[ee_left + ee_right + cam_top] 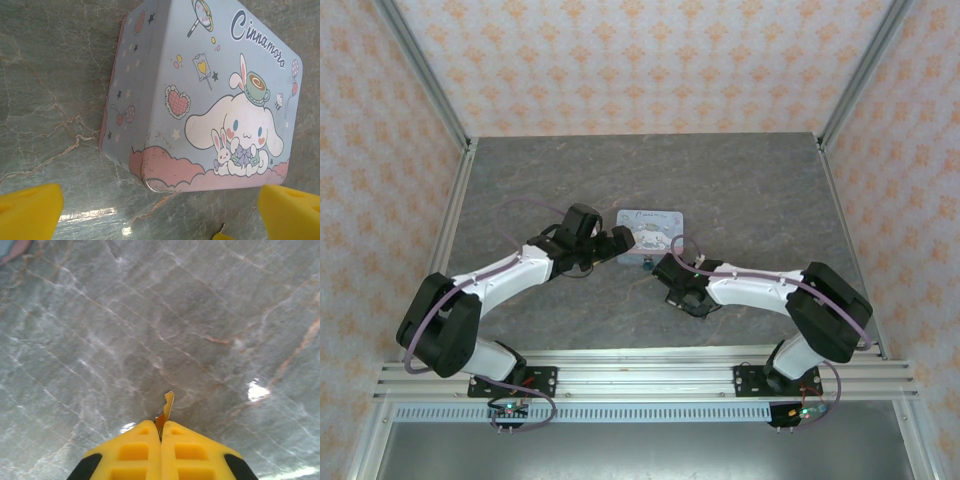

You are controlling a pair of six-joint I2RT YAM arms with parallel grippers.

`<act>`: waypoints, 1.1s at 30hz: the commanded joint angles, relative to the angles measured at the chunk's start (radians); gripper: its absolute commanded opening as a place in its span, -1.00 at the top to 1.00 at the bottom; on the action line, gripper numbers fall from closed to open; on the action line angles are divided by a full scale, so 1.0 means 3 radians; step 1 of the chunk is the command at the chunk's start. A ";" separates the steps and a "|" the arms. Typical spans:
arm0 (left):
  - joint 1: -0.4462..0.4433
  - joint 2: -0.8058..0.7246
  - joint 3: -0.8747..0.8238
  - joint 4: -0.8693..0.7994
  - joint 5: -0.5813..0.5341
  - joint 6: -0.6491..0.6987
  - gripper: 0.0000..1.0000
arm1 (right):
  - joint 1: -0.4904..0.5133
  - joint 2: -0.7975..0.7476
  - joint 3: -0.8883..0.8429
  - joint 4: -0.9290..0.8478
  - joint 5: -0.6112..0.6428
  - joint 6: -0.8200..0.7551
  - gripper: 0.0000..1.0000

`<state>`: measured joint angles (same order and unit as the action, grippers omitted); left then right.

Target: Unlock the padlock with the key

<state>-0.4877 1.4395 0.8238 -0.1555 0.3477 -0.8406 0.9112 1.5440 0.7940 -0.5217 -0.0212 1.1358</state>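
Observation:
My right gripper (160, 432) is shut on the key (167, 405). The key's thin brass-coloured blade sticks out past the yellow fingertips (132, 450), just above the bare table. From above, the right gripper (663, 267) sits just in front of the tin's near edge. A tiny teal speck there looks like the padlock (646, 263), between the tin and that gripper. My left gripper (160, 220) is open, its yellow fingertips (30, 210) spread wide with nothing between them, close to the tin's near corner. In the top view the left gripper (618, 243) is at the tin's left side.
The pale blue cartoon-printed tin (200, 100) lies flat mid-table (650, 230). The grey marble tabletop (750, 190) is open behind and to both sides. Metal frame posts (455, 215) and patterned walls bound the table.

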 commanded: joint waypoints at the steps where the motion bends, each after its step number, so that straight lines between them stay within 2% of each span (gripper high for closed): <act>1: 0.0043 0.0051 0.0100 0.0089 0.0093 -0.0030 -1.00 | 0.0046 0.0068 -0.0173 0.0389 -0.0110 0.0033 1.00; 8: 0.0046 0.0100 0.0161 0.0004 0.0174 0.0006 -1.00 | 0.0003 -0.0361 -0.0461 0.0584 -0.0024 -0.0020 1.00; 15: 0.0047 -0.0011 0.0151 -0.0063 0.0149 -0.0005 -1.00 | -0.0158 -0.0835 -0.0649 0.0714 -0.0047 -0.0347 1.00; 20: 0.0046 -0.0081 0.0115 -0.0055 0.0128 0.0000 -1.00 | -0.0318 -0.0998 -0.0732 0.0855 -0.0248 -0.0707 1.00; 28: 0.0042 -0.0164 0.0073 -0.0051 0.0120 0.0036 -1.00 | -0.0373 -0.1057 -0.0690 0.1059 -0.0551 -0.1543 1.00; 33: 0.0040 -0.0236 -0.0004 -0.0027 0.0085 -0.0027 -1.00 | -0.0383 -0.1132 -0.0673 0.1016 -0.0796 -0.1612 1.00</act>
<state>-0.4816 1.4036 0.8433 -0.1516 0.3859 -0.8406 0.8013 1.2320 0.5926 -0.2287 -0.2070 0.7139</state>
